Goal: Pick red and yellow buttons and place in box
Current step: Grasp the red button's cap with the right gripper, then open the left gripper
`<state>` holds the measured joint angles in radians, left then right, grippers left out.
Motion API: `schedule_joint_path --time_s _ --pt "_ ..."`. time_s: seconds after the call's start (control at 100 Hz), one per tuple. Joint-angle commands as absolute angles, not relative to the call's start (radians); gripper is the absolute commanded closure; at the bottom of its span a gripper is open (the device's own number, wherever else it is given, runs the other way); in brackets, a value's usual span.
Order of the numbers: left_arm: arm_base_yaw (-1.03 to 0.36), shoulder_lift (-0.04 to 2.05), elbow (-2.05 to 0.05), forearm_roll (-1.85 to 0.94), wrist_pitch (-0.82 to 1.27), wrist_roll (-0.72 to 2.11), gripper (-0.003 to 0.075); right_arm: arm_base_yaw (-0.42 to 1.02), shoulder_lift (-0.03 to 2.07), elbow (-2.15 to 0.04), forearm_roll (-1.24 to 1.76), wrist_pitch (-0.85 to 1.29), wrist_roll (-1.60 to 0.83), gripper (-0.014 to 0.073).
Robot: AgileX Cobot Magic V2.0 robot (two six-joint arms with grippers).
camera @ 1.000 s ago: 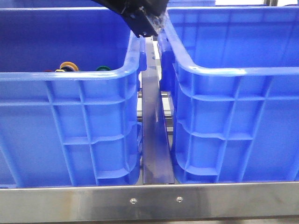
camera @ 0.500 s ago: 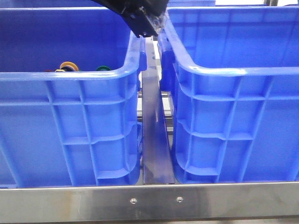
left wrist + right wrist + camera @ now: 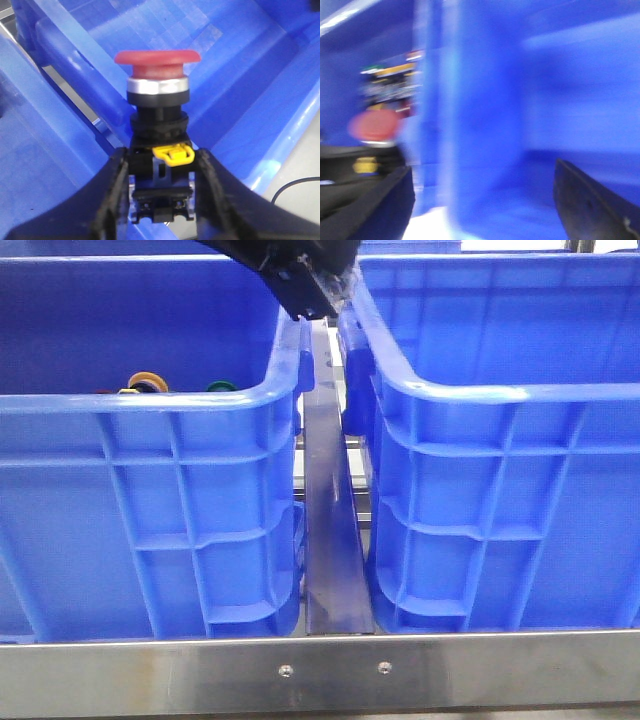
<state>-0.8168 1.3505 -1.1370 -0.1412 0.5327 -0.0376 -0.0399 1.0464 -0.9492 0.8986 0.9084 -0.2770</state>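
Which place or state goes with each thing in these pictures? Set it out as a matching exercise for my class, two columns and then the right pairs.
Things:
1. red button
2. left gripper
3. right gripper
4. metal bar

Places or states:
A. fingers apart, nothing between them
B. lying in the gap between the two blue crates
C. clamped by its black body, cap outward
D. shut on a push button

Pairs: 1-C, 2-D, 3-A, 4-B
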Motion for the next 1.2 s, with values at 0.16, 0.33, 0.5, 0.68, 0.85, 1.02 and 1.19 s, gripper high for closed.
schedule_joint_path --time_s 0.16,0.33,0.5,0.68,0.85,1.02,1.19 --pt "-0.822 1.315 -1.164 -0.154 0.466 -0.040 0.0741 0.102 1.209 -1.082 1.115 0.909 -0.373 0.0006" --pt "-0.822 1.315 -1.164 -0.154 0.466 -0.040 0.0741 0.192 1.324 -1.180 1.115 0.904 -0.373 0.0006" --pt "-0.822 1.315 -1.164 -0.154 0.466 -0.040 0.0741 0.235 1.394 -1.239 1.115 0.920 -0.373 0.0006" --pt "-0.822 1.315 -1.164 -0.154 0.466 -0.040 0.0741 0.237 1.407 -1.245 1.115 0.928 -0.380 0.0214" --pt "-0.822 1.315 -1.164 -0.154 0.464 -0.040 0.0741 0.237 1.407 -1.245 1.115 0.936 -0.380 0.0365" --pt "-0.822 1.315 -1.164 -0.145 0.477 -0.038 0.0664 0.237 1.407 -1.245 1.115 0.936 -0.380 0.0365" --pt "-0.822 1.315 -1.164 -0.145 0.481 -0.025 0.0370 0.237 1.407 -1.245 1.116 0.923 -0.380 0.0366"
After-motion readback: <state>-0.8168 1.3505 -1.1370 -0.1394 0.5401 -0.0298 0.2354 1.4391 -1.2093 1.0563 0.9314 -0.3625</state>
